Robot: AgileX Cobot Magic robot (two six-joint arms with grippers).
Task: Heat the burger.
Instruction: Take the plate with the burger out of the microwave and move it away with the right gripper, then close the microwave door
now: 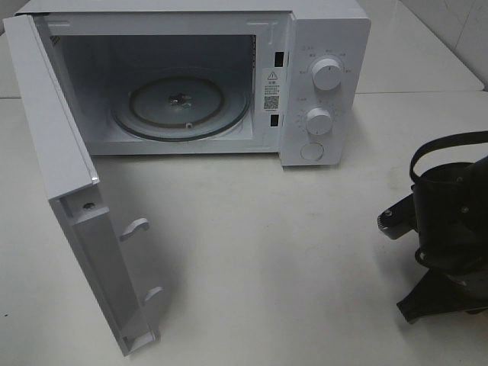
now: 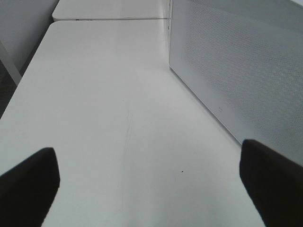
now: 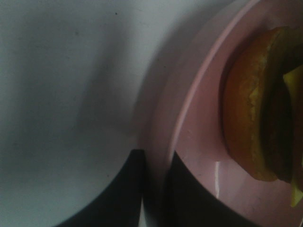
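A: What are the right jaws [image 3: 154,189] doing?

B: Clamped on the rim of the pink plate [image 3: 199,142], one finger [image 3: 123,194] outside it and one over its edge.

A: And the burger [image 3: 258,104]?

B: On that plate, just beyond the jaws. The wrist view shows it side-on, its layers stacked across the picture, the browned bun nearest the rim and dark filling behind. Part of it is cut off.

A: Left jaws [image 2: 151,184]?

B: Spread wide, holding nothing, over bare tabletop [image 2: 104,94] beside the microwave [image 1: 229,76].

A: Is the microwave loaded?

B: No. Its door [image 1: 76,198] hangs wide open, and only the glass turntable [image 1: 183,107] lies inside.

A: The right arm [image 1: 450,221]?

B: At the right edge of the high view, bent low over the tabletop; plate and burger are hidden there.
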